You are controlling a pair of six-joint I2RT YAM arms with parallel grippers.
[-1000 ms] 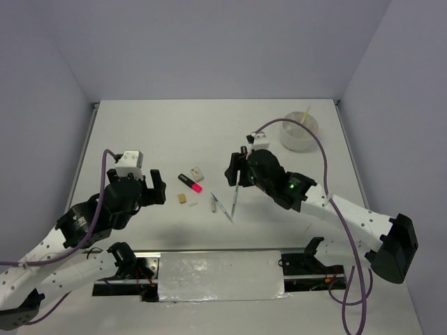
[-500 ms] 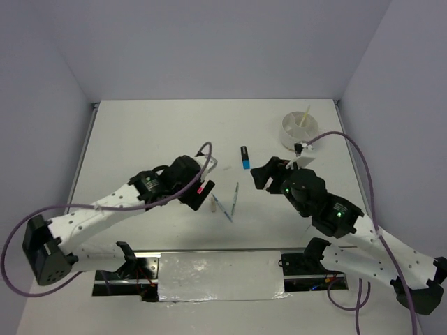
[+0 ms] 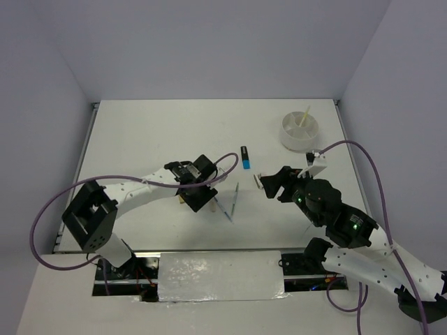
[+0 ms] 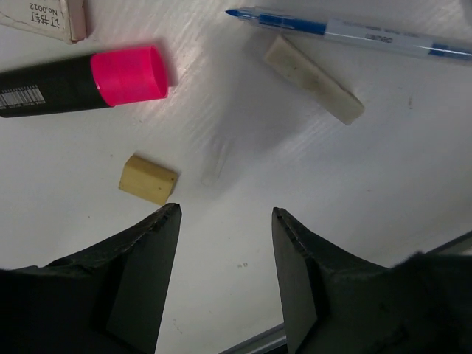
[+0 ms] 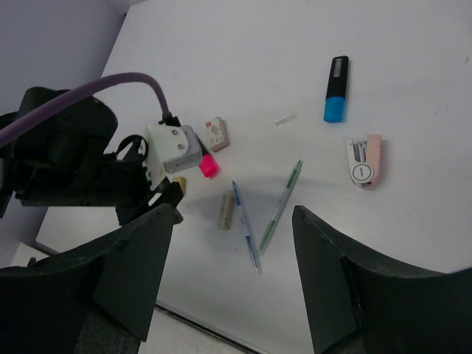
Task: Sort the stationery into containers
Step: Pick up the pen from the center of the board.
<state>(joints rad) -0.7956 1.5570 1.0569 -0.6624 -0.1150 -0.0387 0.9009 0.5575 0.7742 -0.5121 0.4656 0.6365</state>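
My left gripper (image 4: pixel 225 214) is open and empty, low over the table just short of a small tan eraser (image 4: pixel 149 179). Beyond it lie a pink-and-black highlighter (image 4: pixel 81 77), a pale eraser stick (image 4: pixel 313 80) and a blue pen (image 4: pixel 354 31). From above, the left gripper (image 3: pixel 198 201) covers this cluster. My right gripper (image 5: pixel 234 214) is open and empty, high above a green pen (image 5: pixel 280 206) and the blue pen (image 5: pixel 245 225). A blue-and-black highlighter (image 3: pixel 245 158) lies apart. The white bowl (image 3: pixel 299 132) holds a yellow stick (image 3: pixel 305 117).
A pink-and-white flat item (image 5: pixel 365 161) lies near the right gripper (image 3: pixel 269 183). A small labelled box of staples and a tiny white piece (image 5: pixel 284 119) lie by the cluster. The left arm's purple cable (image 5: pixel 88 92) arches above the items. The table's front edge (image 3: pixel 216 251) is close.
The left arm has swung in from the far left to the cluster of items. The right arm has pulled back to the right, uncovering the blue-and-black highlighter.
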